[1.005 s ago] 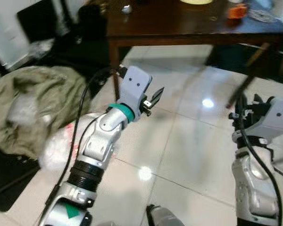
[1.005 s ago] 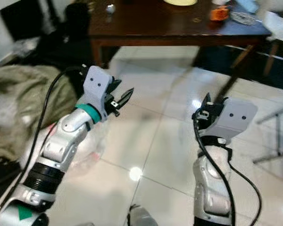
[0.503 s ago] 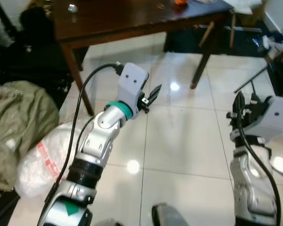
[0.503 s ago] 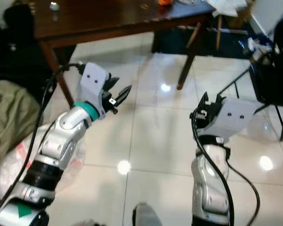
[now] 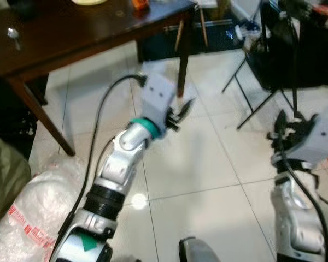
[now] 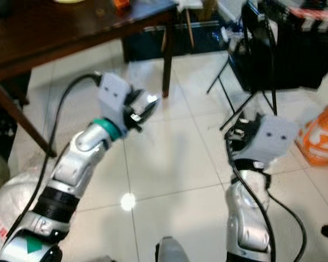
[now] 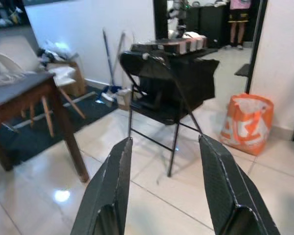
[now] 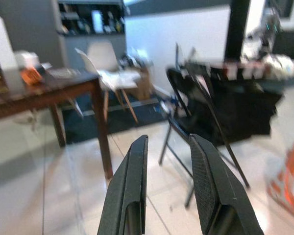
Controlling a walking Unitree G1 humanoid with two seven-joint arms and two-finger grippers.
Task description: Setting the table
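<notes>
Tools [image 7: 161,186] [image 8: 169,188] empty, spread, near dark table [image 5: 71,38].

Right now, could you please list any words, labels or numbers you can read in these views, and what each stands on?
Nothing can be read.
White plastic bag: red printing, too blurred to read.
Orange bag: white lettering, too blurred to read.
Striped box on the black folding chair: pattern without legible words.

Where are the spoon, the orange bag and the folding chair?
spoon [image 5: 13,35], left eye view, its bowl
orange bag [image 7: 246,122], left wrist view, its front
folding chair [image 7: 169,83], left wrist view, its seat
</notes>
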